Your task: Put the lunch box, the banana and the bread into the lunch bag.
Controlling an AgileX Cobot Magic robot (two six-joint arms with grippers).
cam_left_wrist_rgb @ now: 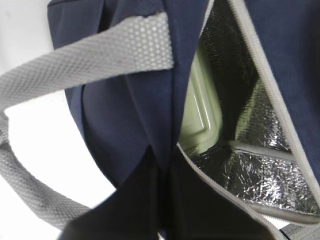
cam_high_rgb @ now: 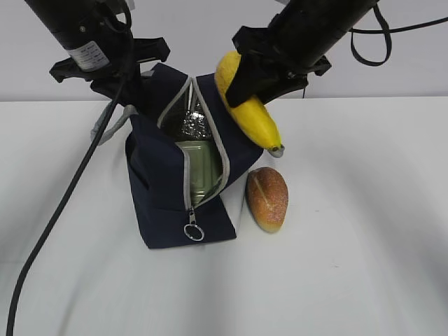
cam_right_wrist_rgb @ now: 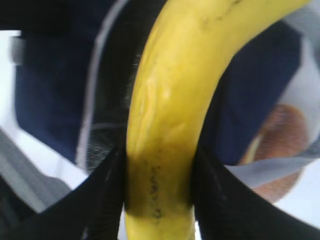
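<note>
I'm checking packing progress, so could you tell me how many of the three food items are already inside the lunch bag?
1. The lunch box lies inside the open lunch bag. The banana is held above the bag by the right gripper; the bread lies on the table beside the bag.

A plain white desk (cam_high_rgb: pixel 364 266) fills the lower part of the exterior view, matte and evenly lit, with soft shadows on it. Behind it runs a pale grey-white wall (cam_high_rgb: pixel 210 42), meeting the far edge of the desk in a straight horizontal line. A black cable (cam_high_rgb: pixel 59 210) trails down across the desk's left side.
</note>
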